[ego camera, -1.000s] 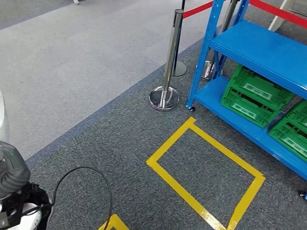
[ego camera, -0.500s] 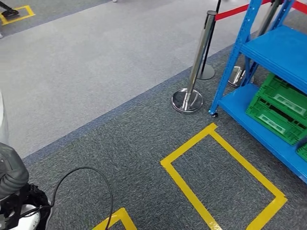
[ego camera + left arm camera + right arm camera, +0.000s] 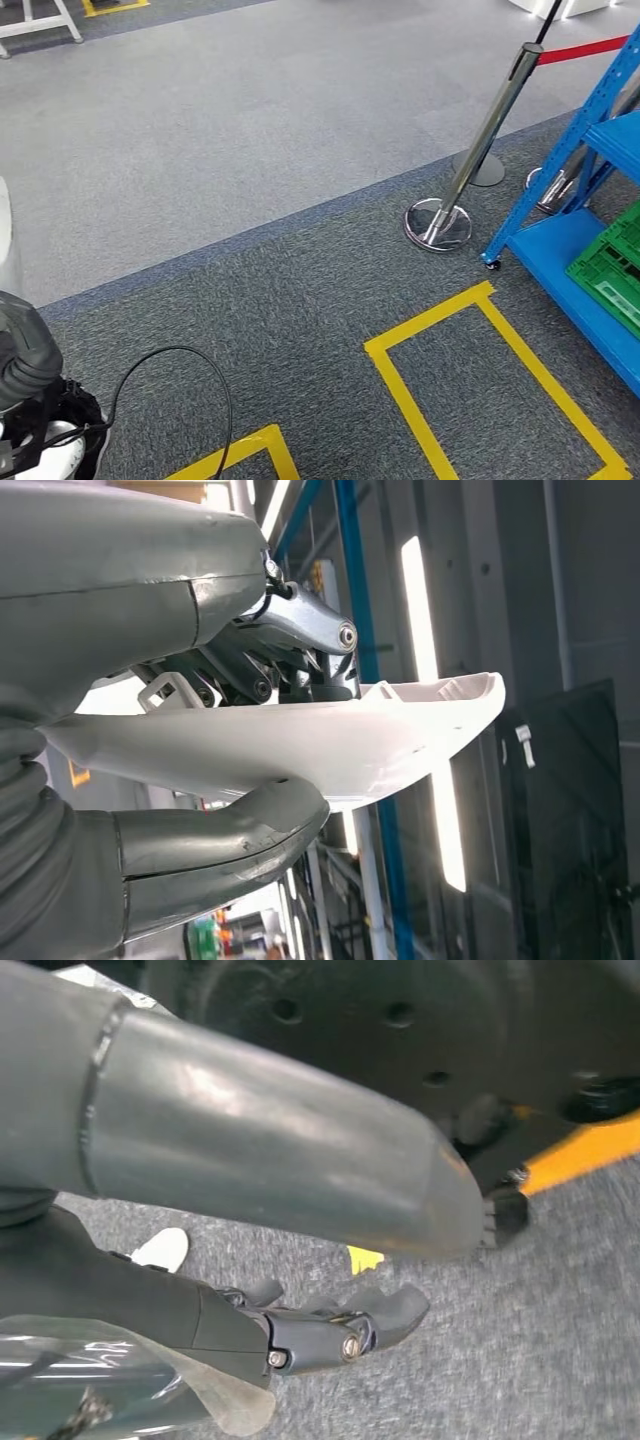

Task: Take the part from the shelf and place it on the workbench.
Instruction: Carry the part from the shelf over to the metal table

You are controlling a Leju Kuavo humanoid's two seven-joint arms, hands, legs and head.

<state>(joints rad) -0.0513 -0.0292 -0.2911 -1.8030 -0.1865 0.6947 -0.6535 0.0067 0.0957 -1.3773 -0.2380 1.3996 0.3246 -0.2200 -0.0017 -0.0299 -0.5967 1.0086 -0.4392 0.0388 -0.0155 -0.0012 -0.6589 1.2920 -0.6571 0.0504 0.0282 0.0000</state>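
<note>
Left hand (image 3: 249,740): gripping the part, the thick grey thumb pressing on one face and the darker fingers (image 3: 302,630) bearing on the opposite face, as the left wrist view is showing.
Part (image 3: 362,745): a long, flat white moulded piece, tapering to a rounded tip that is reaching out well past the fingers; it is sitting in the left hand, off the shelf, with a blue upright and bright ceiling lights behind it.
Right hand (image 3: 317,1260): hanging above grey carpet, holding nothing; thumb lying straight and the dark fingers (image 3: 377,1315) lying loosely apart from it, though the picture is blurred and this reading is probably right rather than certain.
Shelf (image 3: 581,250): a blue metal rack standing at the right edge of the head view, its lowest deck just above the floor.
Crate (image 3: 611,270): green, slatted, resting on the lowest deck of the shelf.
Barrier post (image 3: 475,160): a polished metal post on a round base, standing just beside the shelf's corner, carrying a red belt (image 3: 581,48).
Floor tape (image 3: 483,380): a yellow rectangle lying on the dark carpet in front of the shelf.
Cable (image 3: 173,390): a black loop arching in the lower left of the head view.
</note>
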